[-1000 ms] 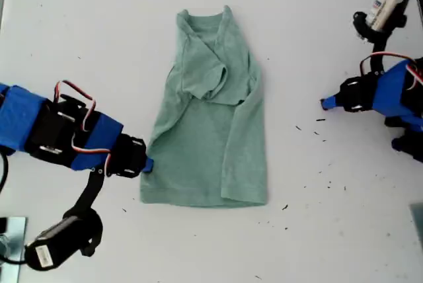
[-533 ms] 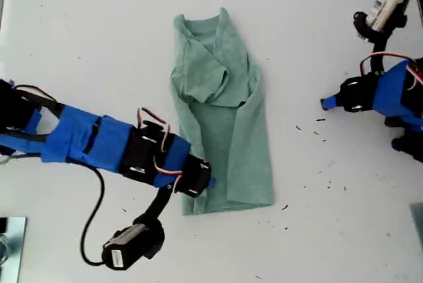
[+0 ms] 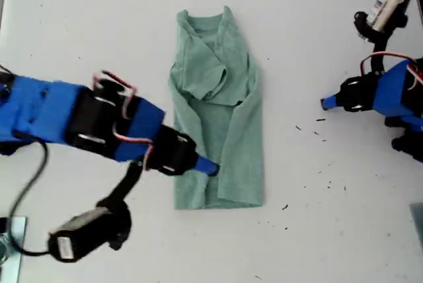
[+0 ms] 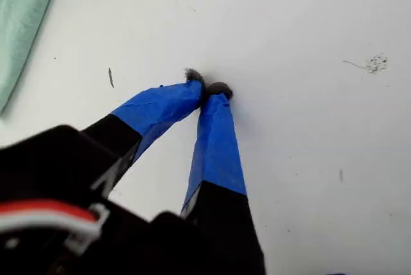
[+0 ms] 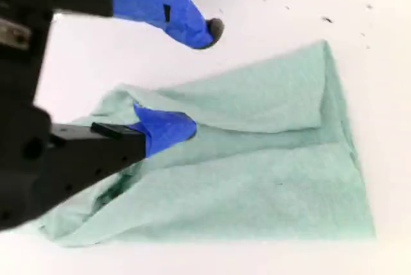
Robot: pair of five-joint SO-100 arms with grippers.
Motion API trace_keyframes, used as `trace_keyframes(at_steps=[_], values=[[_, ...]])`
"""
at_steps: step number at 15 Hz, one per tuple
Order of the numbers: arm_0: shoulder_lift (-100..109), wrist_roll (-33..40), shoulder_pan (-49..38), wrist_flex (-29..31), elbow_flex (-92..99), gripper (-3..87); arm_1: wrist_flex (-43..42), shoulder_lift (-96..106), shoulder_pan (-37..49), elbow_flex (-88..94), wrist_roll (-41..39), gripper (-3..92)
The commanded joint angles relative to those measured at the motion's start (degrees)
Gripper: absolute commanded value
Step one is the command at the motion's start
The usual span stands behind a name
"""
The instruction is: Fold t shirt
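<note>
1. Cloth has moved in the last second: the side of the t shirt [image 3: 221,118] on the exterior view's left, which lay flat and wide a second ago, is now carried inward. The garment is a narrower strip than before, with both long sides turned in toward the middle.

2. Our second end effector [image 3: 210,168] made this change. A second ago it was at the outer edge of the hem on the exterior view's left; now it is over the lower middle of the shirt. In the second wrist view it [image 5: 192,79] is wide open, with both fingers free above the cloth. It grips nothing, so we judge that it has just let the edge go.

3. Our first end effector [image 4: 209,90] has not moved in this time. It stays on the exterior view's right [image 3: 327,103], well apart from the shirt, with its tips touching each other and nothing between them.

4. The t shirt lies in the middle of the white counter [image 3: 99,18], neck away from the camera and hem toward it.

5. For the task, the lengthwise folds look done. We think the crosswise fold, hem toward neck, remains.
</note>
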Motion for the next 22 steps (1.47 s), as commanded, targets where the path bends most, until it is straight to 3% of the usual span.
trace_keyframes(at_steps=[1,2,3,4,5,7,9,11,13,14,15,16,19,22], values=[[26.28,-3.52,-2.46,-3.87,29.18,10.5,0.35,0.35,-0.35,0.18,0.53,2.3],[37.44,-7.56,-2.99,-12.83,50.8,1.9,0.35,0.35,-0.35,0.18,0.53,2.3],[49.66,-11.34,-2.9,-25.66,73.48,-0.1,0.35,0.35,-0.35,0.18,0.53,2.3],[59.06,-15.91,-2.9,-33.31,90.35,-0.1,0.35,0.35,-0.35,0.18,0.53,2.3],[67.06,-18.63,-3.96,-35.95,101.6,-0.1,0.35,0.35,-0.35,0.18,0.62,2.3],[81.65,-20.65,-6.77,-32.43,112.59,-0.1,0.35,0.44,-0.35,0.26,0.7,2.3],[83.94,-18.9,-8.96,-28.48,111.01,-0.2,0.44,0.35,-0.7,-0.09,1.23,2.3],[68.2,-16.61,-8.09,-22.59,92.64,-0.2,7.03,-6.68,-6.15,-13.89,5.01,2.2],[47.72,-13.62,-4.66,-10.46,60.82,-0.2,20.92,-28.12,-12.83,-50.27,6.42,4.8],[38.32,-10.72,-2.64,-4.92,44.82,11.7,29.0,-40.61,-16.96,-69.96,7.12,22.8],[29.53,-9.49,-0.62,0.62,30.67,19.6,33.93,-50.98,-20.92,-86.22,6.94,33.3],[23.12,-7.65,0.88,1.93,21.09,22.0,33.84,-57.57,-24.43,-94.66,6.5,41.1],[13.27,-6.77,3.43,4.04,8.88,23.7,33.4,-64.16,-30.76,-101.43,11.78,39.6],[5.01,-7.91,6.33,0.97,8.44,25.6,31.2,-71.1,-36.12,-101.16,17.31,38.5]])
